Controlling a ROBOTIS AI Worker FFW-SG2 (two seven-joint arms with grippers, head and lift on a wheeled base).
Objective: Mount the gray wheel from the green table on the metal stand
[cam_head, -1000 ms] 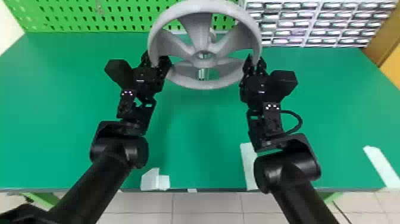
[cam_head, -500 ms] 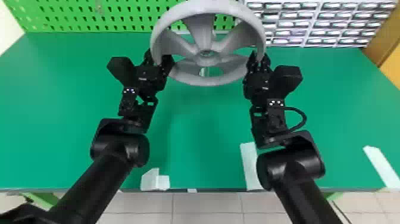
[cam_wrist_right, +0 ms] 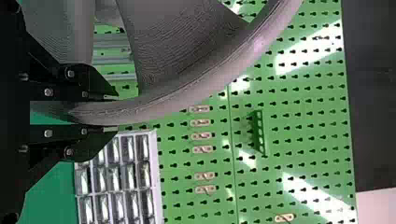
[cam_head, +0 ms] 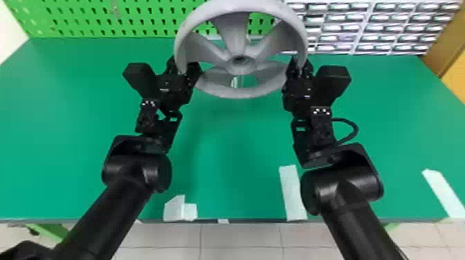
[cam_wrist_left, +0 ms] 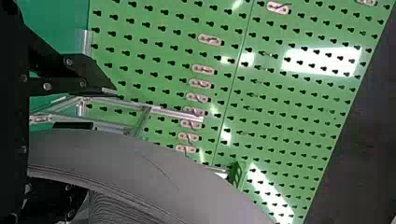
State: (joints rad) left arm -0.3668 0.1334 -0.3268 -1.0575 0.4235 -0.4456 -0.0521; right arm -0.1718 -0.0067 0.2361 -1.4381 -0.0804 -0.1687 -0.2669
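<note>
**Jaws of the black, flat-fingered right gripper (cam_head: pixel 299 65) clamping a round, matte gray, spoked wheel (cam_head: pixel 240 92)**

Over there, the right gripper's jaws are standing just a rim's thickness apart, one flat finger pressing on each side of the wheel's rim. The black left gripper (cam_head: pixel 183 68) is sitting at the opposite side of the same rim, but whether its jaws are gripping, and how wide they are standing, I can't tell from here.

The wheel is hanging between the two grippers, above the far part of the smooth green table (cam_head: pixel 235 155), its broad spokes spreading from a round hub with a dark hole in the middle. From the left wrist, a silvery metal stand of slim straight bars (cam_wrist_left: pixel 173 114) is showing beyond the rim.

Behind the table, a bright green, slotted pegboard (cam_head: pixel 145 20) is rising, with a pale rack of small, glinting compartments (cam_head: pixel 366 27) standing beside it. Nearer the robot, a whitish strip of tape (cam_head: pixel 292 193) is lying on the tabletop, just beside the right arm.
</note>
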